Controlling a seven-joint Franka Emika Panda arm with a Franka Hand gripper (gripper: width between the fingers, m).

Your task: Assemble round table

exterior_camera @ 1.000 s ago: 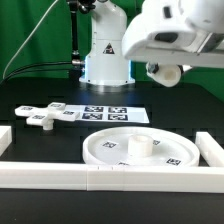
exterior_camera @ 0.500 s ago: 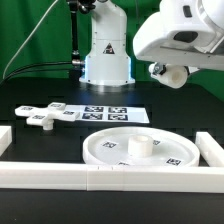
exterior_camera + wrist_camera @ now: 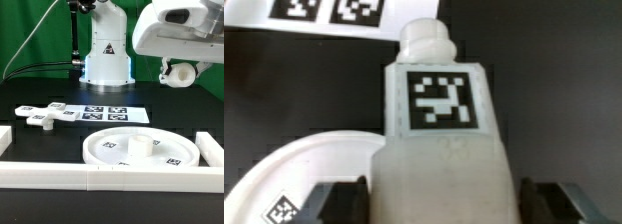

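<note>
Round-table parts numbered three, all of smooth white plastic, each with small black-and-white square tags. One large rimmed round disc (image 3: 100, 151) lay flat on the black bench (image 3: 50, 142) near the front, with a single short raised hub (image 3: 140, 144) standing upright at its centre and several tags on its floor. One cross-shaped foot piece (image 3: 45, 117) lay flat on the bench toward the exterior view's left, well apart from the disc, with a tag on each arm that could be made out.

One leg (image 3: 441, 110) was off the bench, carried in the tool (image 3: 441, 200). In the wrist view it was a thick, blocky column with one flat face bearing a single tag, narrowing at the far end to a rounded stub. Two dark fingers (image 3: 345, 200) flanked its near end, one on each side, pressed close against it, so the tool was closed around the leg. In the exterior view the leg (image 3: 182, 72) hung high at the exterior view's right, above and behind the disc.

Beneath the leg, the wrist view caught a curved part of the disc's rim (image 3: 304, 160) and an edge of the marker board (image 3: 331, 10).

One marker board (image 3: 112, 112), thin and flat, lay behind the disc. Long white bars (image 3: 50, 178) of square section edged the bench at the front and at both sides.
</note>
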